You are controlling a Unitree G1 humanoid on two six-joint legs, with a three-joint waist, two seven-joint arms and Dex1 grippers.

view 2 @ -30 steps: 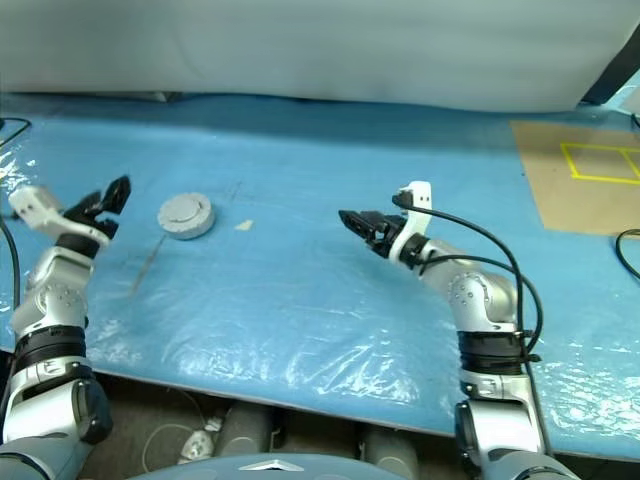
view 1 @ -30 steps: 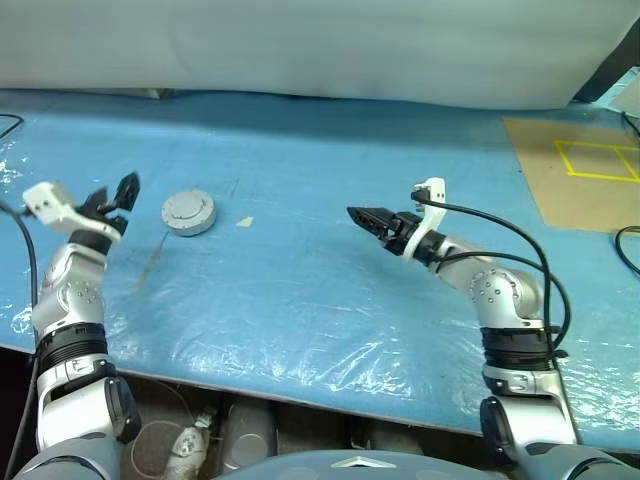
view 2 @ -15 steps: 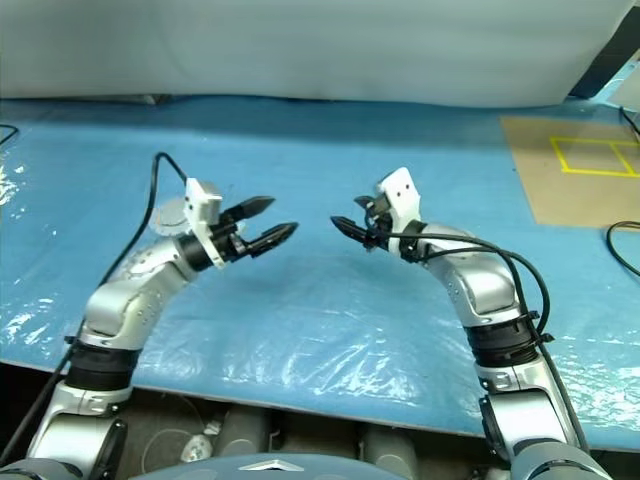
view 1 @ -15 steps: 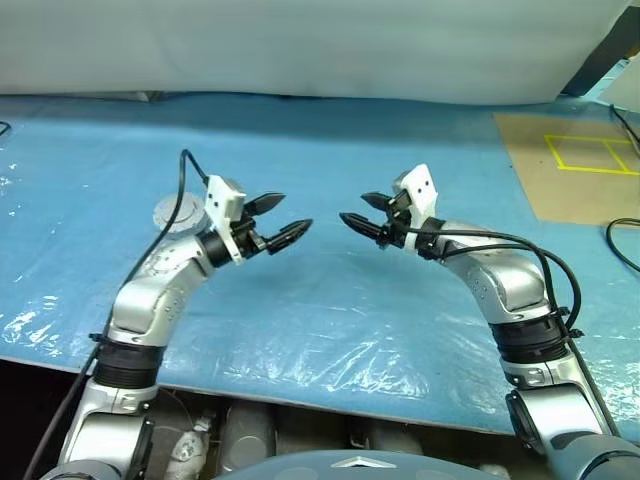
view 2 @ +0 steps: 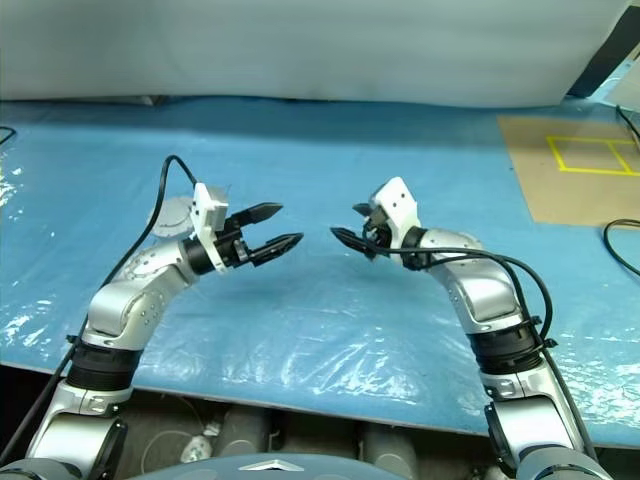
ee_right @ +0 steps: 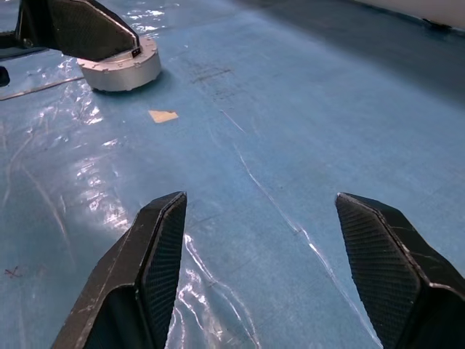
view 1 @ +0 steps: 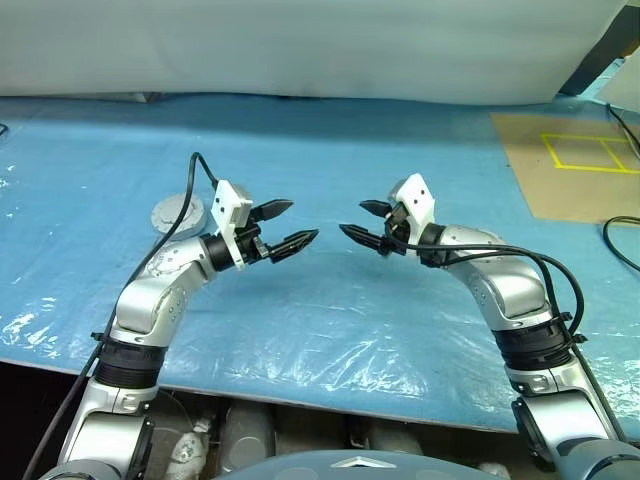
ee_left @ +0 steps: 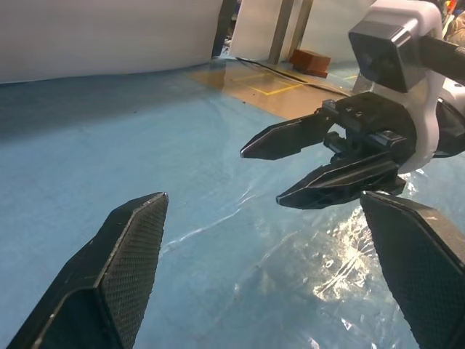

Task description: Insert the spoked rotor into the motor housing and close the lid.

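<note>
Left eye view: left tool (view 1: 292, 227) and right tool (view 1: 361, 222) face each other mid-bench, both spread open, holding nothing. Motor housing (view 1: 178, 211) sits on blue bench (view 1: 330, 320), far left, behind left arm. No readable writing; yellow tape square (view 1: 585, 151) far right.

Lab or workshop — blue plastic-covered bench (view 1: 300, 330), yellow-taped cardboard (view 1: 580, 170).

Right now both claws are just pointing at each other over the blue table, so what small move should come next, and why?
Probably withdraw both: the left gripper and right gripper hang open and empty, while the round silver motor housing sits capped on the blue plastic-covered table, apparently finished.
</note>
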